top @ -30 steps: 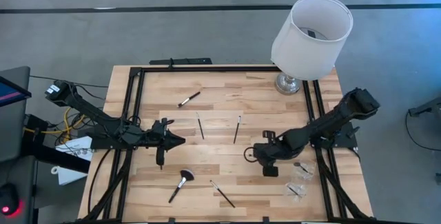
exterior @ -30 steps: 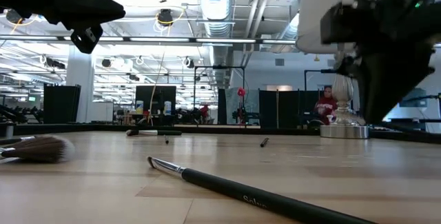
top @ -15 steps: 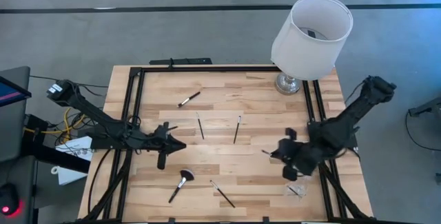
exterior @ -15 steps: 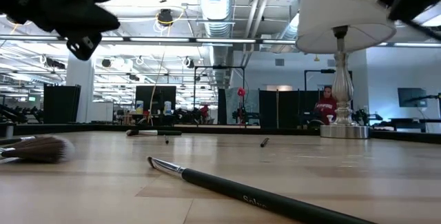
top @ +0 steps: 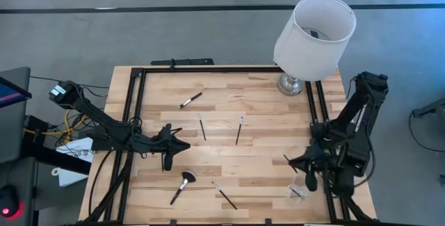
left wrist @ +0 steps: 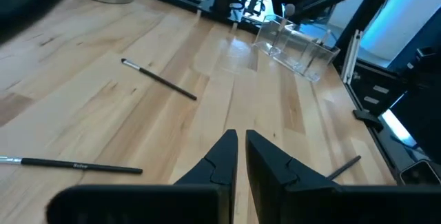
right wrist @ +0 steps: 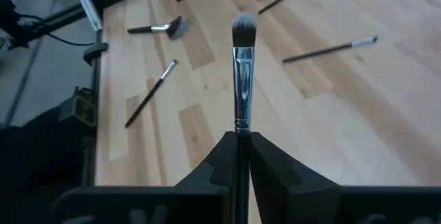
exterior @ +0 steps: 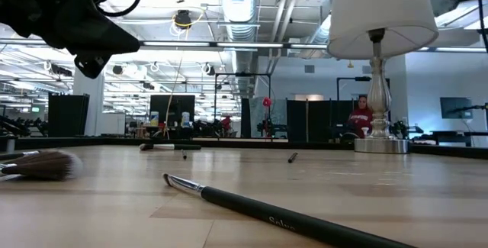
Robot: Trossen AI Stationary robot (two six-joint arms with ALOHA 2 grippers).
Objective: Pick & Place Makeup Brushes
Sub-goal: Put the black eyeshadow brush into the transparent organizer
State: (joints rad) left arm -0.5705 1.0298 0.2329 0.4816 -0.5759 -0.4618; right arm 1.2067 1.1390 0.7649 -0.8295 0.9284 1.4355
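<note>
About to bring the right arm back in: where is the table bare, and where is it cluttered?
Bare wood runs between the two slim brushes mid-table and the right gripper, which holds a brush, and along the far edge left of the lamp. The near-left is crowded: left gripper, fan brush, angled brush.

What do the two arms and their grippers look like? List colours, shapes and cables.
Both arms are matte black with slim jointed links. The left gripper and right gripper each end in two flat, tapering black fingers. Black cables run along the left arm; yellow wires sit at its base.
</note>
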